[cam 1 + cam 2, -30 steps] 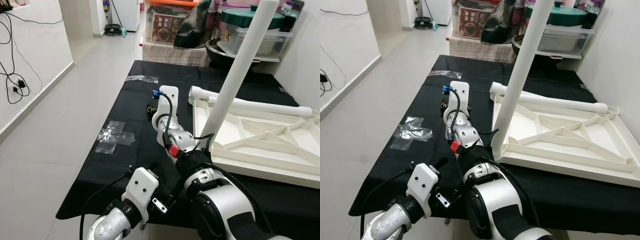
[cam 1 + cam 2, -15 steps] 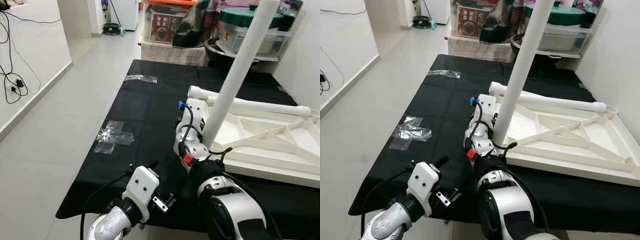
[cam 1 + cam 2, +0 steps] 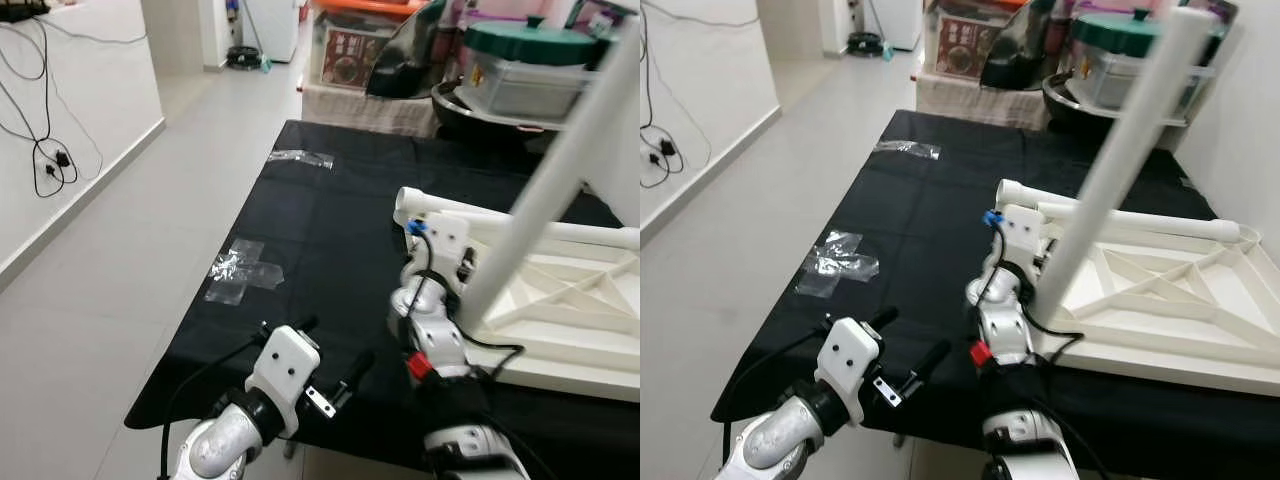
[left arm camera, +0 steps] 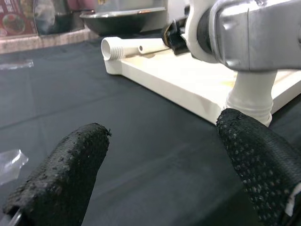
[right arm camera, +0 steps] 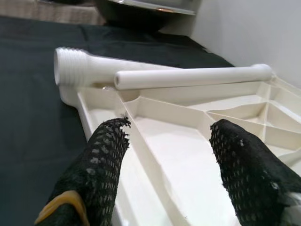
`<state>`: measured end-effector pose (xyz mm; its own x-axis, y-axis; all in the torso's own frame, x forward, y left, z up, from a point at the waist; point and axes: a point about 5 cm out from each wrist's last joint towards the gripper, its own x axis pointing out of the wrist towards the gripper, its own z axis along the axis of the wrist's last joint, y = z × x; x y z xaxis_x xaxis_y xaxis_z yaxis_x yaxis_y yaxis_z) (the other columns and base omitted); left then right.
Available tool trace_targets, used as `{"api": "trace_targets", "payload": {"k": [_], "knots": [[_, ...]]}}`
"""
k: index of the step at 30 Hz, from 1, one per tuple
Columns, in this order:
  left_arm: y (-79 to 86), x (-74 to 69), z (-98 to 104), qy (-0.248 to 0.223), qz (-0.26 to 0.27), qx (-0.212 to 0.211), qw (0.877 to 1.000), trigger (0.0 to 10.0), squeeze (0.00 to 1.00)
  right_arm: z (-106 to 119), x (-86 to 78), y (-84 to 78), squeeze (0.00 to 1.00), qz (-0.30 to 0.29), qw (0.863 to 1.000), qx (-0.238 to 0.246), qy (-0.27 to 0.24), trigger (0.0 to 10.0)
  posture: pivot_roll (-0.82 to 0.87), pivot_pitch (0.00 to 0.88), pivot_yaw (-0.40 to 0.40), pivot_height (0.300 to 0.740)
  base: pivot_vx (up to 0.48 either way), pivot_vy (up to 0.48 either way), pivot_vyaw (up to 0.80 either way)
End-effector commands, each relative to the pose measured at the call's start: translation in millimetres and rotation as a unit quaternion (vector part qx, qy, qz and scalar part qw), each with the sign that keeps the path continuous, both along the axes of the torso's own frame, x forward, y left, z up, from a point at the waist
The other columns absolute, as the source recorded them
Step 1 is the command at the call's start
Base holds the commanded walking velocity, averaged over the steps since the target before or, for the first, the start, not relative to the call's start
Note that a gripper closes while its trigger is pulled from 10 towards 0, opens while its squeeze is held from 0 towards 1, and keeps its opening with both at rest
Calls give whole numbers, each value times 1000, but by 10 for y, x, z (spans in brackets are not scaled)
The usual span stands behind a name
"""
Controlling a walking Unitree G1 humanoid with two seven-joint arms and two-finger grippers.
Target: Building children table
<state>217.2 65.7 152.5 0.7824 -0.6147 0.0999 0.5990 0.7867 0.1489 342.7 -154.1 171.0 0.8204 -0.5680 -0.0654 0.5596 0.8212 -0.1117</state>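
Since a second ago the right gripper (image 5: 164, 155) has swung from the black cloth (image 3: 320, 230) onto the upturned white tabletop (image 3: 1160, 300), fingers spread (nothing between them), an upright leg (image 3: 1110, 170) just beside its wrist. Two loose legs (image 5: 188, 77) lie ahead of it. Nearer, the left gripper (image 3: 335, 365) hovers spread at the cloth's edge, crumpled tape (image 3: 245, 270) beyond it; storage boxes (image 3: 520, 70) crowd the far wall.

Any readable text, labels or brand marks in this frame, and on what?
None can be read.
Red box behind the black table: has print, too blurred to read.
Tabletop, legs and grippers: no markings visible.
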Motion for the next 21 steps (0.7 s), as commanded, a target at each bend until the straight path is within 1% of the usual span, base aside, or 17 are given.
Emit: {"api": "trace_targets", "payload": {"k": [1,2,3,4,6,7,9,10,12,13,14,15,16,17,19,20,21], "knots": [[-13,-15,-35,8,-5,1,1000,10000,0,-27,-62,-262,0,-39,999,-21,18,10000,52,89,-94,740,0,0,0],[-13,-16,-34,8,-5,1,1000,10000,0,-44,-96,-336,0,-41,998,-30,29,10000,49,92,-93,740,0,0,0],[-13,-16,-34,9,-5,1,1000,10000,0,-42,-110,-352,0,-38,998,-32,31,10000,49,92,-93,740,0,0,0],[-14,-16,-36,9,-5,1,1000,10000,0,-38,-91,-339,0,-22,999,-22,27,10000,49,92,-93,740,0,0,0],[-14,-16,-36,9,-5,1,1000,10000,0,-38,-91,-339,0,-22,999,-22,27,10000,49,92,-93,740,0,0,0],[-17,-16,-40,8,-5,3,1000,10000,0,-32,-50,-290,0,5,1000,2,19,10000,49,92,-93,740,0,0,0],[-24,-16,-43,8,-6,5,1000,10000,0,48,70,-95,0,99,994,38,3,10000,52,92,-95,740,0,0,0],[-24,-16,-43,8,-6,5,1000,10000,0,48,70,-95,0,99,994,38,3,10000,52,92,-95,740,0,0,0],[-25,-17,-44,9,-6,4,1000,10000,0,111,148,63,0,171,985,23,9,10000,51,94,-94,740,0,0,0],[-31,-28,-43,11,-10,2,1000,10000,0,135,285,174,0,204,979,4,26,10000,57,92,-97,740,0,0,0],[-36,-35,-43,13,-12,1,1000,10000,0,161,359,246,0,226,973,-11,41,10000,57,92,-97,740,0,0,0],[-49,-59,-40,20,-24,-2,999,10000,0,206,453,300,0,231,971,-33,52,10000,59,93,-100,740,0,0,0],[-60,-78,-39,25,-33,-4,999,10000,0,239,500,323,0,231,970,-47,60,10000,60,94,-102,740,0,0,0],[-60,-78,-39,25,-33,-4,999,10000,0,239,500,323,0,231,970,-47,60,10000,60,94,-102,740,0,0,0],[-64,-129,-41,33,-52,-2,998,10000,0,291,604,401,0,253,963,-53,74,10000,72,97,-111,740,0,0,0],[-64,-129,-41,33,-52,-2,998,10000,0,291,604,401,0,253,963,-53,74,10000,72,97,-111,740,0,0,0],[-12,-114,-42,38,-32,-8,999,10000,0,325,648,465,0,281,956,-48,72,10000,81,100,-122,740,0,0,0]]}}
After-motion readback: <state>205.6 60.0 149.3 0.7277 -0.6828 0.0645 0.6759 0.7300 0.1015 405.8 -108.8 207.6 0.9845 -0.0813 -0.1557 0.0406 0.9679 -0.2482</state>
